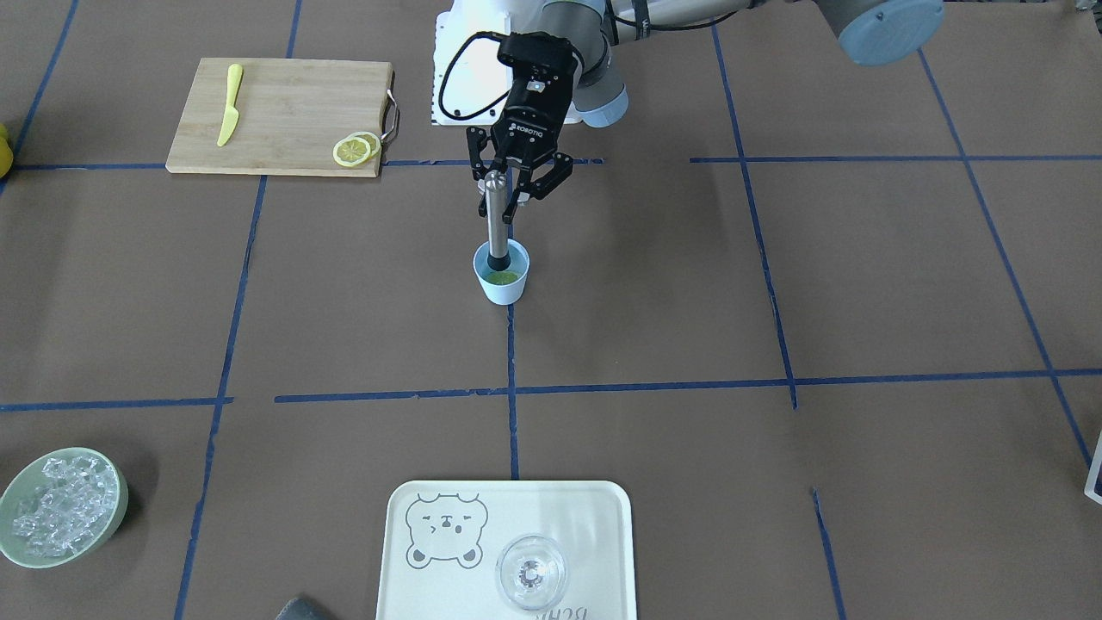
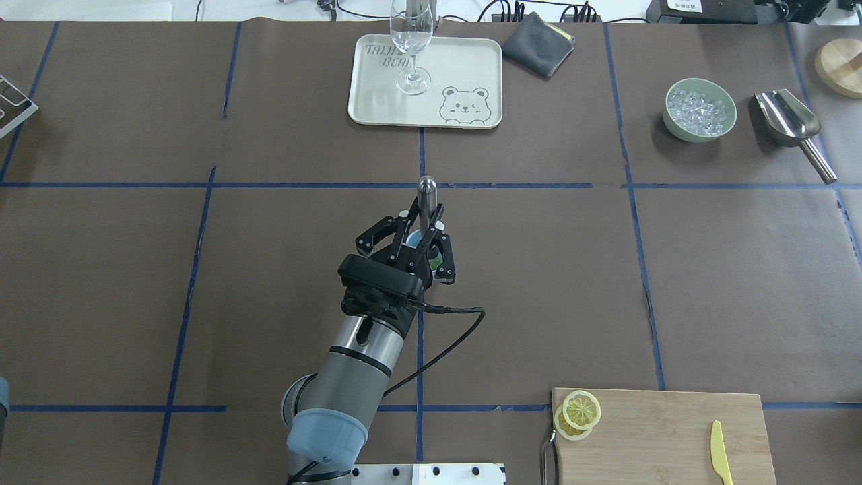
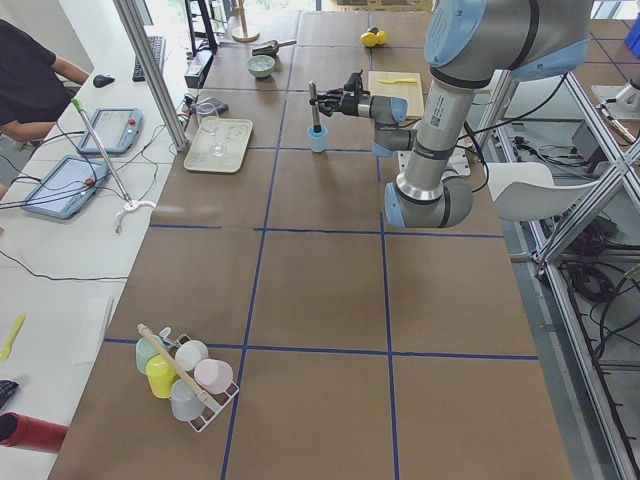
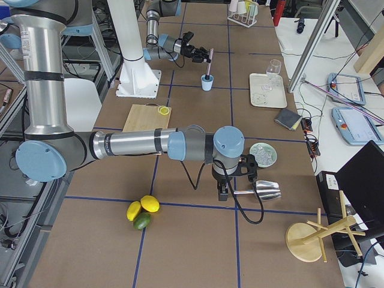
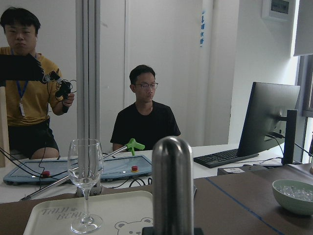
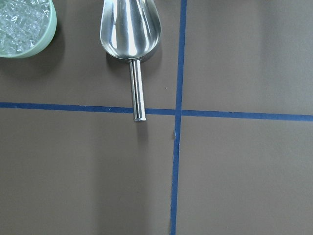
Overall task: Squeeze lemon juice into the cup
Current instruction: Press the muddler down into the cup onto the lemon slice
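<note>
Lemon (image 1: 502,277) inside cup (image 1: 501,284) at table centre, yellow-green under black tip of metal rod (image 1: 494,215) standing upright in cup. Left gripper (image 1: 510,191) closed around rod top, holding it. Right gripper over scoop (image 6: 130,29); open.

**Left arm over the cup, right arm off by the scoop**

We see the left gripper (image 1: 508,185) reaching out from the base, wrist nearly level above the cup (image 1: 501,276), fingers closed on either side of the upright metal muddler (image 1: 494,220), gripping it. The right gripper (image 4: 235,191) shows only in the right-side view, far from the cup, pointing down beside the scoop (image 4: 264,191); its jaws are open.
</note>
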